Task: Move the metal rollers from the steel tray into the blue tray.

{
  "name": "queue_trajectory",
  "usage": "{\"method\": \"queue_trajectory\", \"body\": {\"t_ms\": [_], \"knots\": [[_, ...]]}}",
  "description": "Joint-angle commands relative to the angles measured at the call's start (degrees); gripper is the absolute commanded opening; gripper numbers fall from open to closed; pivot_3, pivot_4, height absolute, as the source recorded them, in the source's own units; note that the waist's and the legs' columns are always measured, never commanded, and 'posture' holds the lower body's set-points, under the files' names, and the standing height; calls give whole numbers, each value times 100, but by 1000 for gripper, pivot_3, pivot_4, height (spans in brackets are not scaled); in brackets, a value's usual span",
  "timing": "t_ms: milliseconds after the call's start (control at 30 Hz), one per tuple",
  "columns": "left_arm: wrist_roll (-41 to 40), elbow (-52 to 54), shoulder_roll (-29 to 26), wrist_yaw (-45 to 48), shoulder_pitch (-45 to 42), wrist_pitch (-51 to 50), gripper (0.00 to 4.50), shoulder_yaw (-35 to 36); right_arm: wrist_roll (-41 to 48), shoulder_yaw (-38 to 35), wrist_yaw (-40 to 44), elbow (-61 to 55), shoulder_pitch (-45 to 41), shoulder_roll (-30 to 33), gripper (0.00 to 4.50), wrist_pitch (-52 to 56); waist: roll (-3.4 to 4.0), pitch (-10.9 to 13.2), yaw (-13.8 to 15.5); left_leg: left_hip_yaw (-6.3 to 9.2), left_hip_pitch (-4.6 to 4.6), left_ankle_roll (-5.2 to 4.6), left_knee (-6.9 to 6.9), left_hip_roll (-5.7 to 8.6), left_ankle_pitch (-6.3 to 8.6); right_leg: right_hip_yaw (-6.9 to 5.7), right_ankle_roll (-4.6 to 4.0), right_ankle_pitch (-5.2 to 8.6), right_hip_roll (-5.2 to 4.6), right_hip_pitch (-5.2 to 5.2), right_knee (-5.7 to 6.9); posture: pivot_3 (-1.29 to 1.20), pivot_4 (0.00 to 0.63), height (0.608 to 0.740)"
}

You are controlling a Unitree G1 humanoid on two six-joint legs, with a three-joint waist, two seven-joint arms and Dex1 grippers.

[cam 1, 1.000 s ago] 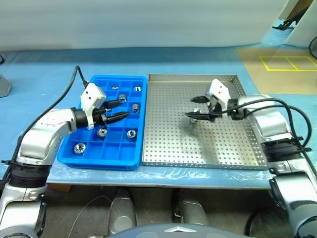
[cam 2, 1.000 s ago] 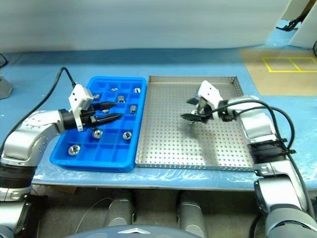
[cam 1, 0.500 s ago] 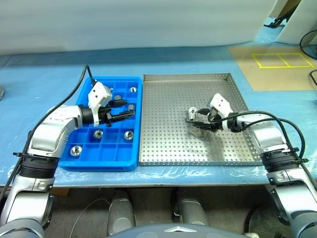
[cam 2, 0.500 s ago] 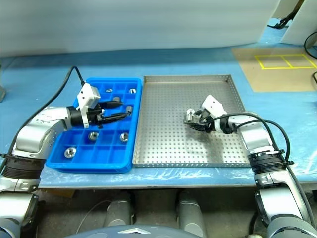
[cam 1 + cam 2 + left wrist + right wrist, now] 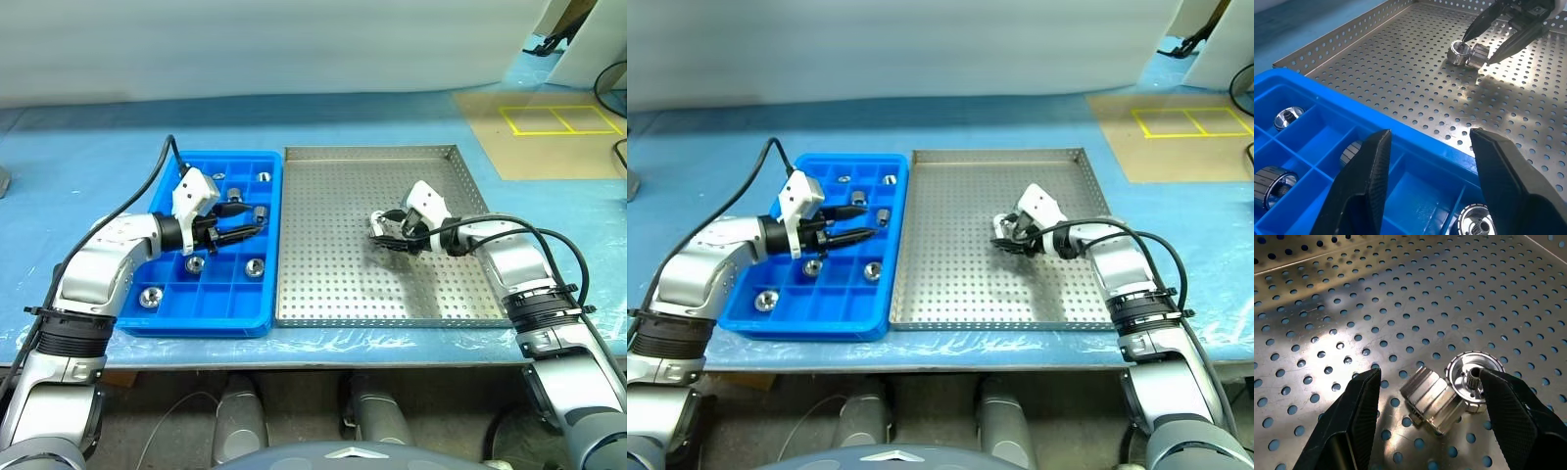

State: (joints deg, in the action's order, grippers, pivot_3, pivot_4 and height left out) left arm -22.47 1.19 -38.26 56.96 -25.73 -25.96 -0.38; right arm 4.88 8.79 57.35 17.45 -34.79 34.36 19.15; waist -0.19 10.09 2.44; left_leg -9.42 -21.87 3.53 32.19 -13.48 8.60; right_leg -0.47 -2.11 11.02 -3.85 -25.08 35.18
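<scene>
Two metal rollers (image 5: 1429,394) lie touching each other near the middle of the steel tray (image 5: 392,289): one on its side, the other (image 5: 1472,379) with its dark centre hole showing. My right gripper (image 5: 384,231) is low over the perforated floor, open, with one finger on each side of the pair. The blue tray (image 5: 196,323) stands to the left of the steel tray. It has several rollers (image 5: 255,266) in separate compartments. My left gripper (image 5: 1431,133) hovers over its right half, open and empty.
The two trays sit side by side on a blue-covered table, long edges nearly touching. A black cable (image 5: 147,186) trails from the left wrist over the table. A tan area with yellow tape (image 5: 549,117) lies at the far right.
The head views have tilted and shifted. My right gripper has come down to the steel tray's floor and now straddles the two rollers. The left gripper has stayed over the blue tray.
</scene>
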Motion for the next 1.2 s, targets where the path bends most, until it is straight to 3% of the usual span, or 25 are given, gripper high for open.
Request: {"method": "queue_trajectory", "body": {"t_ms": [33,167,267,633,733,833,1000,1200], "knots": [[8,171,-47,-26,-3,122,2695,128,-2,46,75,-49,-74,-44,3336,-154,0,0,10,0,0,0,0,0,0,0,0,0,0,0,0,-78,150,740],[13,190,-55,-46,18,119,2695,143,22,92,229,-83,14,-18,2523,-160,0,0,12,0,-1,0,0,0,0,0,0,0,0,0,0,-74,150,740],[12,215,-64,-58,35,108,2695,154,-144,111,116,115,3,3,1456,-215,0,0,10,0,0,0,0,0,0,0,0,0,0,0,0,-72,150,740],[44,204,-80,-62,-18,94,2695,133,-187,96,192,239,74,23,1456,-334,0,0,12,0,3,0,3,0,0,0,0,0,-1,4,2,-79,150,740],[43,189,-69,-48,-64,86,2695,121,-116,115,310,37,147,25,732,-290,0,0,12,0,3,-1,3,-1,0,-1,0,0,-1,4,2,-82,150,740],[46,189,-37,-45,-110,71,2695,91,-117,32,108,-41,16,-79,725,-184,0,0,9,0,2,-1,2,-1,1,-1,0,0,-1,3,1,-84,150,740],[60,188,92,-122,-177,73,2695,36,541,-447,-102,-556,-454,-416,725,552,2,1,-13,0,3,1,3,-2,0,1,0,0,0,-1,7,-88,150,740],[120,170,519,-357,-336,92,2695,-103,1857,-1619,-1020,-815,-1435,-1123,725,2244,5,2,3,-6,0,3,1,-1,-2,6,-2,0,0,-13,19,-93,150,740]]}}
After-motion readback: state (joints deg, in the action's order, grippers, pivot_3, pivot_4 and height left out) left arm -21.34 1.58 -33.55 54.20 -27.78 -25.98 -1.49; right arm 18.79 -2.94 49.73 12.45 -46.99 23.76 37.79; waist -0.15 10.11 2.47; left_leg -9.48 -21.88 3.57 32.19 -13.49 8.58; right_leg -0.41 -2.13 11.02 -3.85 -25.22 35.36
